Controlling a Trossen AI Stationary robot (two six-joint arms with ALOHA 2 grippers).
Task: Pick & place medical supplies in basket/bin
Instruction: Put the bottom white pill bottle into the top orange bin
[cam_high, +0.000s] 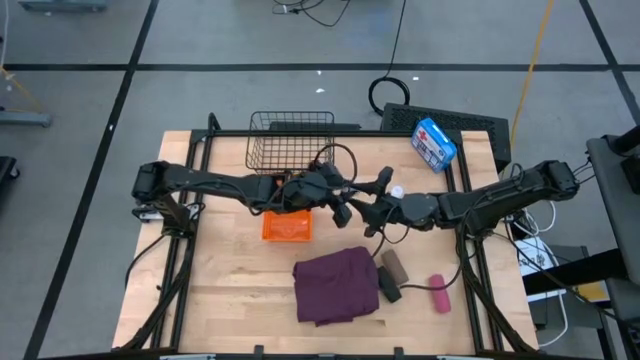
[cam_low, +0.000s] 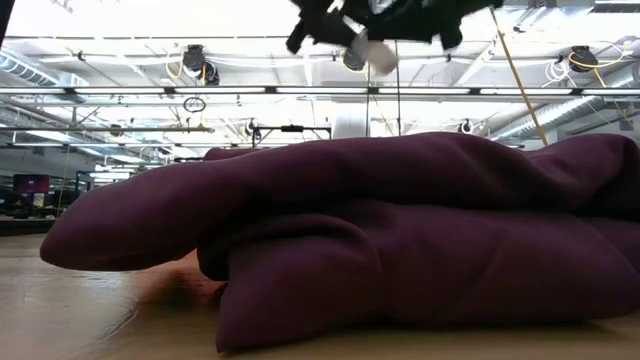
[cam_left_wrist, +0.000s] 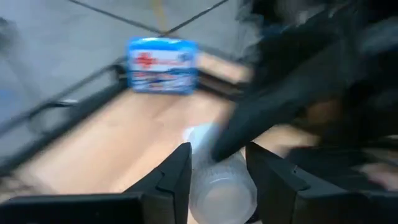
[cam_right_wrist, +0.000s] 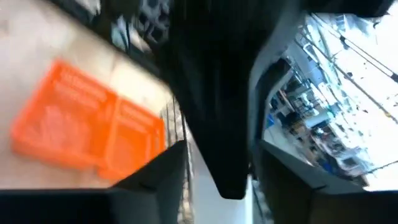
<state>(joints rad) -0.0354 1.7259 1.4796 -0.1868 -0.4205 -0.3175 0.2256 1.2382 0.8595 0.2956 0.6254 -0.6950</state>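
Observation:
A small white vial (cam_left_wrist: 219, 186) sits between the fingers of my left gripper (cam_left_wrist: 217, 158), held in the air over the table's middle (cam_high: 397, 190), to the right of the orange bin (cam_high: 287, 227). My right gripper (cam_high: 362, 208) meets it there from the right; its fingers (cam_right_wrist: 217, 158) stand apart around a dark part of the other arm. The purple-maroon cloth (cam_high: 335, 285) lies bunched on the table, filling the low view (cam_low: 350, 230). The brown roll (cam_high: 395, 265), black roll (cam_high: 388, 288) and pink roll (cam_high: 439, 294) lie right of the cloth. The wire basket (cam_high: 290, 140) stands at the far edge. One other vial shows on the table by my right gripper. My left gripper pinches the vial's body (cam_left_wrist: 205, 190) between its two fingers, one on each side. The vial is lifted clear of the table (cam_low: 375, 55). A dark finger (cam_left_wrist: 249, 134) of the other gripper lies against the vial's far end; whether it grips the vial, I cannot tell.
A blue-and-white box with a red cross (cam_high: 433, 142) stands at the table's far right corner, ahead of the left gripper (cam_left_wrist: 163, 65). The orange bin shows below the right gripper (cam_right_wrist: 87, 130). Bare wood lies on the table's left half.

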